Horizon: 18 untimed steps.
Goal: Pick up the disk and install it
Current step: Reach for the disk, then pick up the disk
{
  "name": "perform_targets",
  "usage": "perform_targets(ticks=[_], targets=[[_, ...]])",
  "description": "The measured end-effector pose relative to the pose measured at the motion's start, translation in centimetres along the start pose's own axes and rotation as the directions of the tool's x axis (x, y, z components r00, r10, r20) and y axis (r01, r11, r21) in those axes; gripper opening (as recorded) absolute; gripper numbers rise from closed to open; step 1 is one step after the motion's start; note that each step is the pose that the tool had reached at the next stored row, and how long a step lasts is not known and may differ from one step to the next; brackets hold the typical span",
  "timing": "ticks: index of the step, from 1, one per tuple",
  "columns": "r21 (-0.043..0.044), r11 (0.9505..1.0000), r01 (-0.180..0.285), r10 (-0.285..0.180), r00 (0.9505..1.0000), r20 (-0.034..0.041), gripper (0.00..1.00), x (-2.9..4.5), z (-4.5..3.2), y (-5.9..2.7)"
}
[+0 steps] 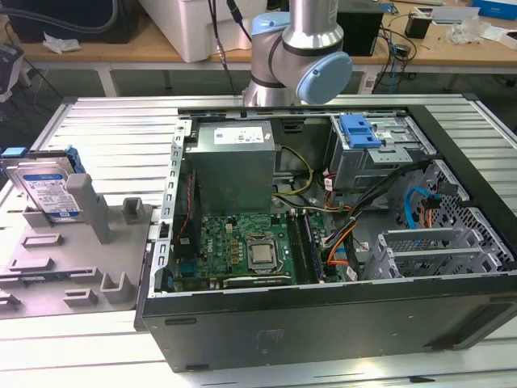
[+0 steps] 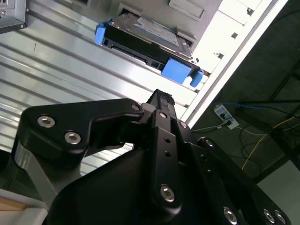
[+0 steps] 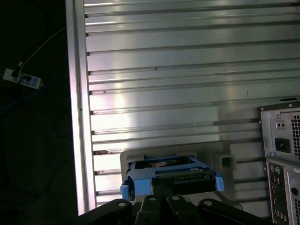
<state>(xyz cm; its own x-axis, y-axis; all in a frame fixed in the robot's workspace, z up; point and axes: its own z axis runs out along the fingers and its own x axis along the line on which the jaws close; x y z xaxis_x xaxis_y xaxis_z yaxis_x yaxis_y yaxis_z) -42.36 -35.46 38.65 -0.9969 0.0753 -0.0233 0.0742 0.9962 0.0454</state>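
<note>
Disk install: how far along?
Done: nothing yet. The disk stands in the grey holder at the exterior view's left, outside the open computer case. In hand: the gripper is near the disk in the second wrist view, apart from it. Left: pick-up and install.

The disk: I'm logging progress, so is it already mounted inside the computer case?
No, the disk leans upright in the grey fixture at the exterior view's left, outside the open computer case.

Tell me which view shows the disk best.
Exterior view: the disk shows its label face, propped in the grey stand. Second wrist view shows its edge and blue rails; first wrist view, one railed end.
</note>
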Motion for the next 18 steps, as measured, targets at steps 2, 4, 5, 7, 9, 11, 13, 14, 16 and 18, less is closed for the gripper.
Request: perform_targets(ticks=[2,4,5,7,9,11,13,14,16,18], targets=[[-0.0009,1.0000,0.000,0.000,1.0000,-0.0001,0.11,0.00,0.00,0.00],[-0.0011,1.0000,0.000,0.000,1.0000,-0.0001,0.11,0.00,0.00,0.00],[-0.0012,1.0000,0.000,0.000,1.0000,-0.0001,0.11,0.00,0.00,0.00],[-0.0014,1.0000,0.000,0.000,1.0000,-0.0001,0.11,0.00,0.00,0.00],[-0.0016,1.0000,0.000,0.000,1.0000,-0.0001,0.11,0.00,0.00,0.00],[-0.0018,1.0000,0.000,0.000,1.0000,-0.0002,0.11,0.00,0.00,0.00],[-0.0019,1.0000,0.000,0.000,1.0000,-0.0001,0.11,0.00,0.00,0.00],[-0.0013,1.0000,0.000,0.000,1.0000,-0.0069,0.11,-0.05,0.01,0.00],[0.0003,1.0000,-0.001,0.001,0.9996,-0.0287,0.11,-0.84,0.04,0.06],[0.0011,1.0000,-0.002,0.002,0.9992,-0.0387,0.11,-0.90,0.04,0.07]])
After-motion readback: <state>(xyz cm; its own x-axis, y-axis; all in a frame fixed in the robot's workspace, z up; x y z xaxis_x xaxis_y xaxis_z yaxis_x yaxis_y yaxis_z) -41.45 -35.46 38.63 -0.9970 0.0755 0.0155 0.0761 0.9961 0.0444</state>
